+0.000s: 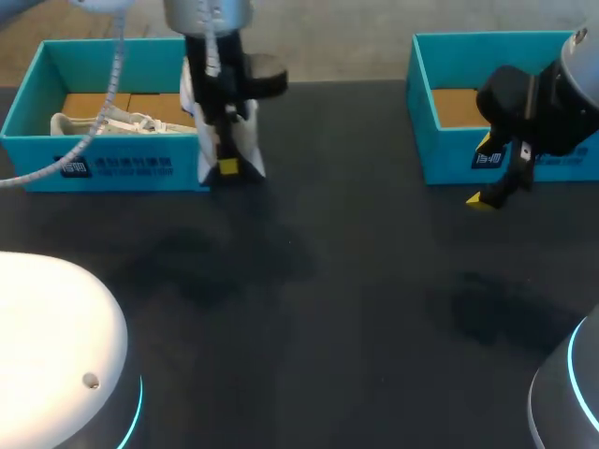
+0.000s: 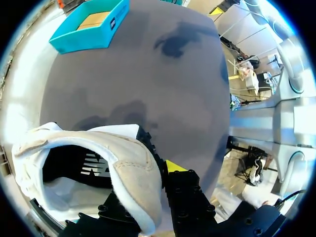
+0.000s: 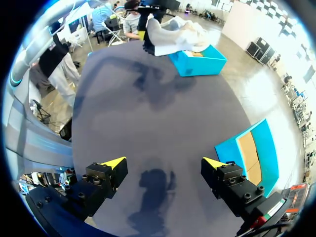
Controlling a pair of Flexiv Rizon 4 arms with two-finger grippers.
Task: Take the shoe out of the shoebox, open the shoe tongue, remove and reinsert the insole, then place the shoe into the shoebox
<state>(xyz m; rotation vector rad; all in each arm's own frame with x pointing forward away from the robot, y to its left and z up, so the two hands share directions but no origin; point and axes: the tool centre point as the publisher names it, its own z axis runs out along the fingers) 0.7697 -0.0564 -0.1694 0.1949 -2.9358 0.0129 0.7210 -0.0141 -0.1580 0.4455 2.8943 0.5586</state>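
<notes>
While the left claw point(image 1: 227, 161) pinches the white shoe point(image 2: 129, 165) by its heel beside the blue shoebox point(image 1: 103, 168), the right claw point(image 3: 163, 165) hangs spread above the table point(image 3: 163, 108).

Dark surface point(image 1: 328, 309) under left jaws and right jaws, soft shadows on it. Second teal box point(image 1: 449, 154), brown cardboard floor, on surface just behind right jaws. Right wrist view: box point(image 3: 226, 147) beside right jaws. Left wrist view: box point(image 2: 84, 42) far ahead of left jaws.

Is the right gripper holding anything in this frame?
No, the right gripper has its jaws wide apart over the table, with nothing between them.
</notes>
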